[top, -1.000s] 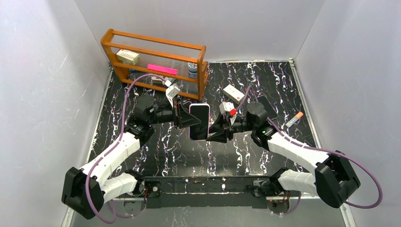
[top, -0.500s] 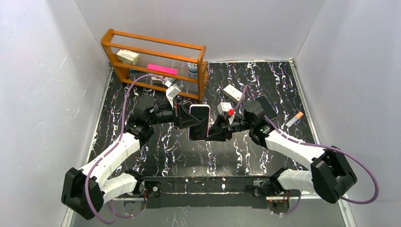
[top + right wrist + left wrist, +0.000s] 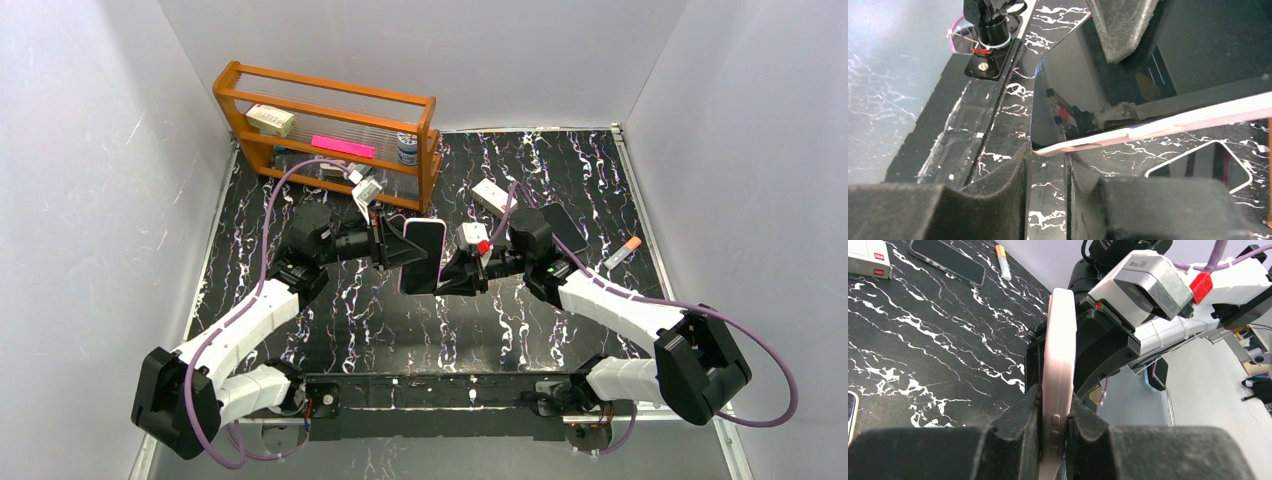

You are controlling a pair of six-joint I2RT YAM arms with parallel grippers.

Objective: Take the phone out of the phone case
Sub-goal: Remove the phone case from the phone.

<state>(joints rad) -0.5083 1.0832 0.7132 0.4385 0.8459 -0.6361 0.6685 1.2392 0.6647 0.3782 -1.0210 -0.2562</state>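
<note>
The phone, black screen in a pink case (image 3: 422, 256), is held up off the table between both grippers. My left gripper (image 3: 393, 248) is shut across the thickness of the pink case (image 3: 1058, 365), near its side buttons. My right gripper (image 3: 452, 276) comes from the opposite side. In the right wrist view its jaws (image 3: 1048, 162) stand a narrow gap apart, straddling the case's pink corner (image 3: 1050, 148) at their tips. The black screen (image 3: 1073, 95) slopes away above that corner. The phone still sits inside the case.
A wooden rack (image 3: 330, 125) stands at the back left. A white box (image 3: 493, 196), a dark phone (image 3: 565, 222) and a marker (image 3: 622, 252) lie on the marbled table (image 3: 340, 310) behind the right arm. A pale-rimmed phone (image 3: 1198, 160) lies on the table under the held one.
My right gripper has moved left, closer in on the phone. The phone has tilted, and the left gripper has shifted slightly with it.
</note>
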